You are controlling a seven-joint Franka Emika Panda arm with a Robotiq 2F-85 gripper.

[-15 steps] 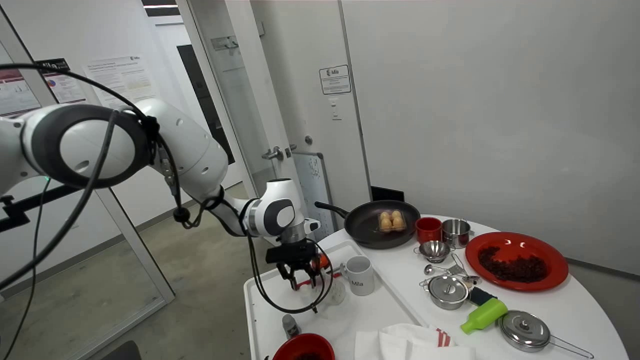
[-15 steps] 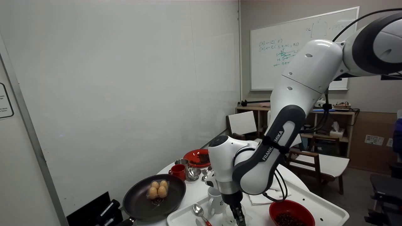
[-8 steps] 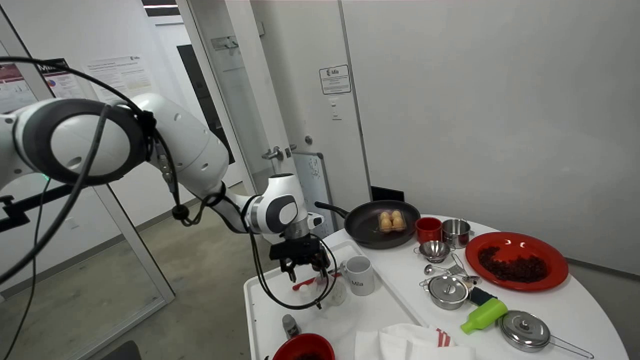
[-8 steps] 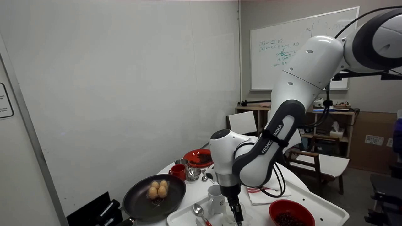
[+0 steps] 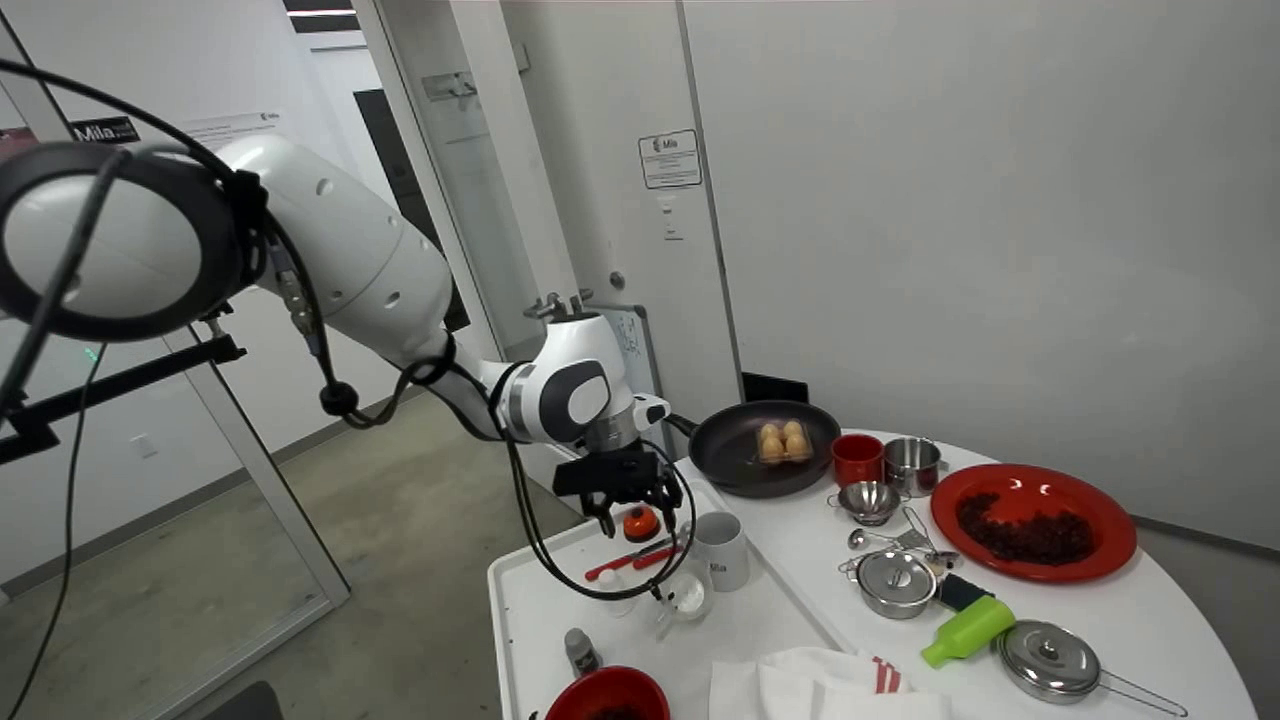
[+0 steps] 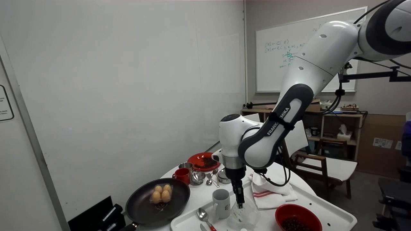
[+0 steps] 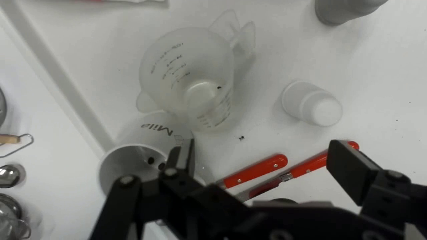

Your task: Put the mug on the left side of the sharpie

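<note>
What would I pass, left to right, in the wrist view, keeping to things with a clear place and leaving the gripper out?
Wooden piece at the left edge, mug, translucent measuring jug, leftmost red handle, small white container, grey object cut off at the top.

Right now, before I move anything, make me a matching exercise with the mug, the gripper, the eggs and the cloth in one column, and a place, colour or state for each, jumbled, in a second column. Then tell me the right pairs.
Column one
1. mug
2. gripper
3. eggs
4. cloth

Column two
A. white with red stripes
B. in the black frying pan
C. upright, printed with "Mila"
D. open, jaws wide apart

Right pairs: 1-C, 2-D, 3-B, 4-A
</note>
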